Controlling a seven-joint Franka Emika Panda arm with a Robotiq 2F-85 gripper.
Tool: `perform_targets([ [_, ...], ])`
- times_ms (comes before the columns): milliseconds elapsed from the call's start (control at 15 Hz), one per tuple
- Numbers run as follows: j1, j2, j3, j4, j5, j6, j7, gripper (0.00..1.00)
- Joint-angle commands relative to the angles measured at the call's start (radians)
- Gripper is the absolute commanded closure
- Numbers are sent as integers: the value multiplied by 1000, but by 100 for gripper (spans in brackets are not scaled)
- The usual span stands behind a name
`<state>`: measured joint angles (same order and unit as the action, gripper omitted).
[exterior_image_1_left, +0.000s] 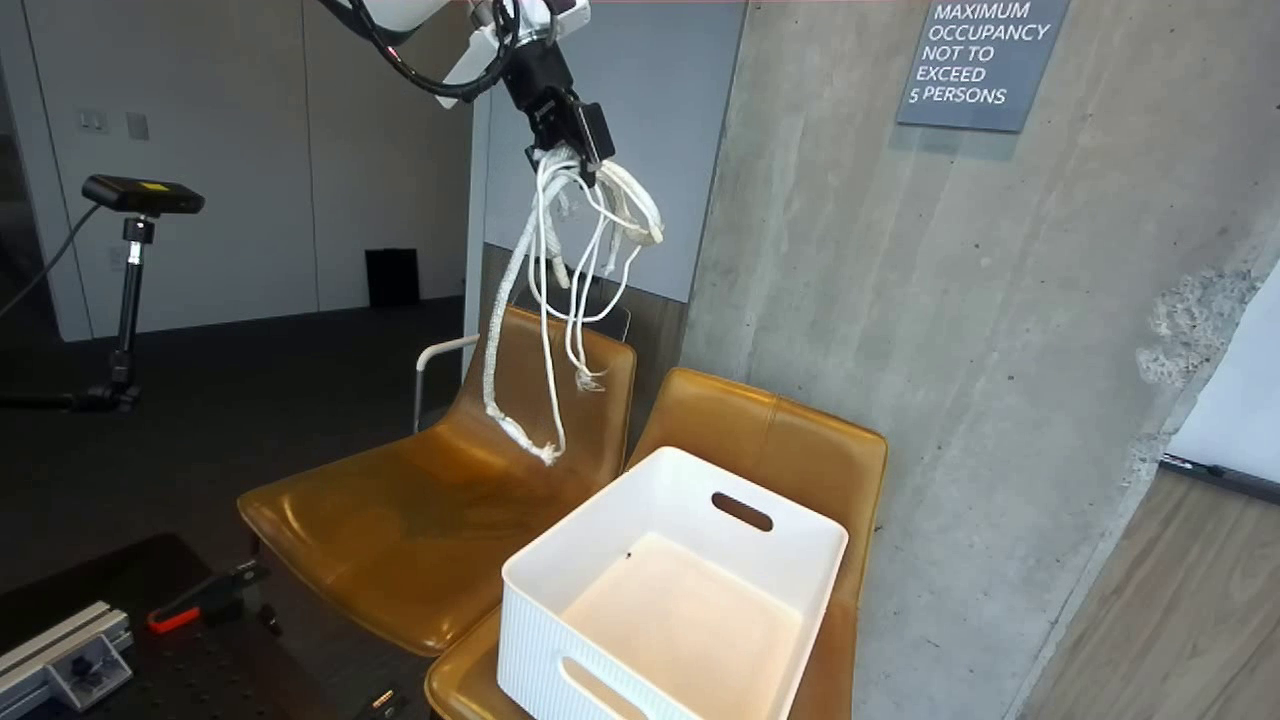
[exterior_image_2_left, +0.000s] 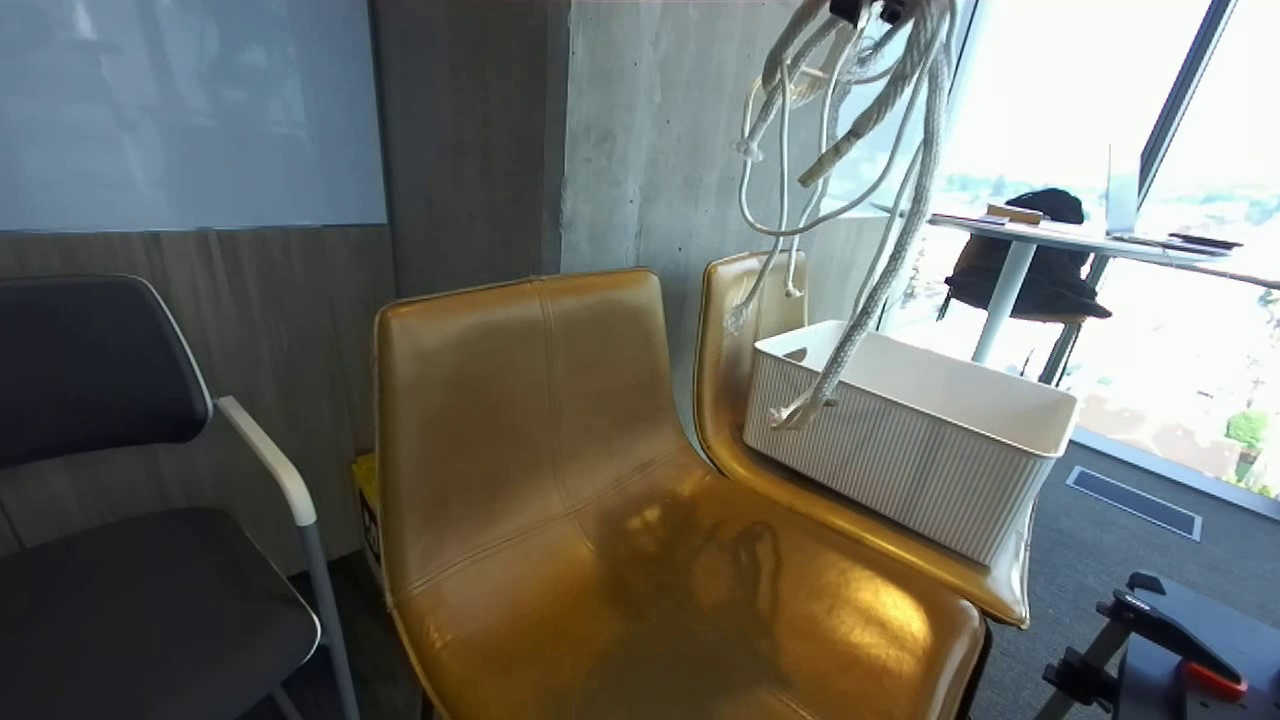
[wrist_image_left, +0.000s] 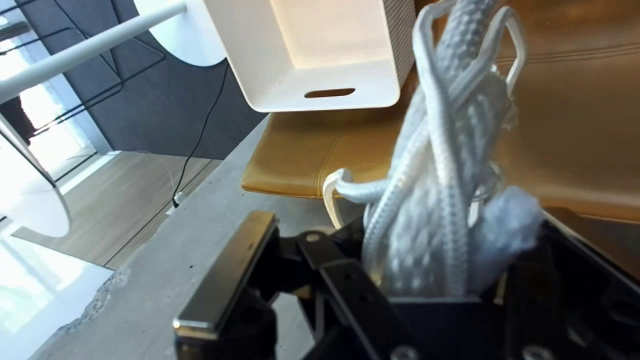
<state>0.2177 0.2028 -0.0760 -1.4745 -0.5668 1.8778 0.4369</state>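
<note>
A bundle of white braided ropes hangs from my gripper, which is shut on it. Several thick and thin strands and loops trail down in both exterior views; one thick rope passes in front of the white bin as seen there. Only the gripper's tips show at that view's top edge. In the wrist view the ropes fill the space between the jaws. Lower down, a white ribbed bin with handle holes stands on a tan chair; its visible inside holds no large object.
Two tan leather chairs stand side by side, the nearer seat below the ropes. A concrete wall rises behind. A camera on a stand, a dark table with tools and a grey chair are around.
</note>
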Motion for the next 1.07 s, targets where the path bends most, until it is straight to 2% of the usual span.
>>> perform_targets([
  [0,-64,-2,11,66,-21,-33,-74,100],
  [533,-177,17,-24,176,-20,-28,-201,100],
  [1000,-260,18,-64,116,18,100,-332,100],
])
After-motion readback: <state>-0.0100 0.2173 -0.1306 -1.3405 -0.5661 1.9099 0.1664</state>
